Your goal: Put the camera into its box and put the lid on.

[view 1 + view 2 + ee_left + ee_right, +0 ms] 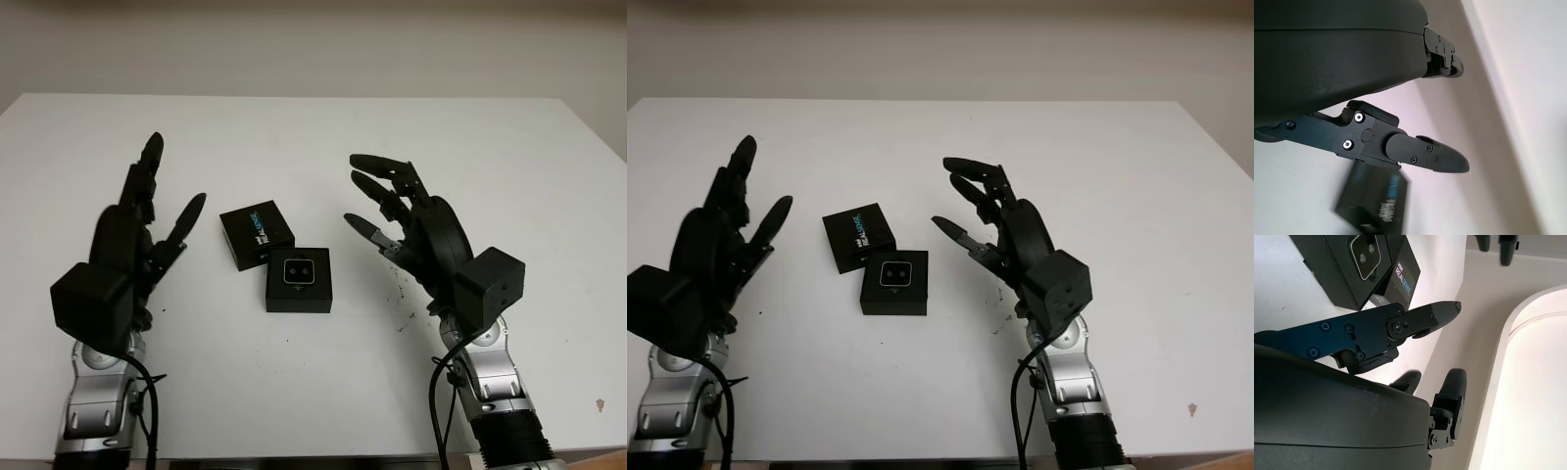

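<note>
A black open box [299, 282] lies on the white table [313, 137], with a small silver-rimmed camera [297, 272] seated in it. Touching its far left corner is the black lid [257, 234], printed with white and blue lettering. The box with the camera [1365, 250] and the lid [1400, 281] also appear in the right wrist view, and the lid [1375, 200] in the left wrist view. My left hand [157, 220] hovers open to the left of both, holding nothing. My right hand [382, 201] is raised open to the right of the box, also holding nothing.
Small dark specks [402, 294] mark the table right of the box. The table's far edge [294, 96] meets a pale wall. A tiny brown spot [601, 402] sits near the front right corner.
</note>
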